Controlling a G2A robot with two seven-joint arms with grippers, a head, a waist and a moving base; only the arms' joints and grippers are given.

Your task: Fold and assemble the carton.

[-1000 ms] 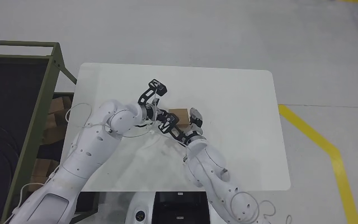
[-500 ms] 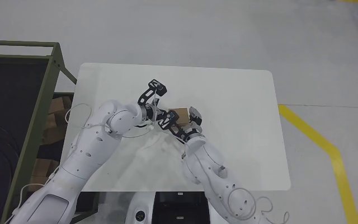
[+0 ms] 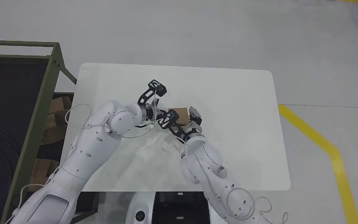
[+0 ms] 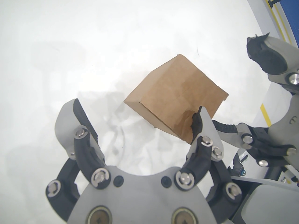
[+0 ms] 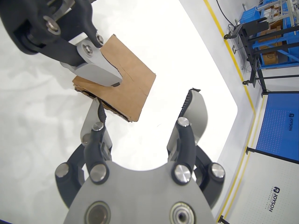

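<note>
Near the middle of the tabletop, well apart from all four edges, sits the carton — brown cardboard shaped into a box with depth, its stacked layers showing along one ragged edge in the right wrist view. Both arms meet at it from the near edge.

The left gripper is spread wide and grasps nothing. One of its fingers presses on the carton's top face close to a corner, and the other hangs over bare tabletop just beside the carton.

The right gripper is likewise splayed and released. One of its fingers is tucked against the carton's lower edge, seemingly under it, just below the left gripper's pressing finger. Its other finger stands free, apart from the cardboard. Whether the carton lies fully on the surface or is tipped up on that side I cannot tell.

Toward the far edge and the right edge the white surface runs broad and open from the carton's free sides. Past the left edge stands a green frame with cardboard boxes below it, close to the far left corner. Beyond the right edge a yellow line crosses the floor.
</note>
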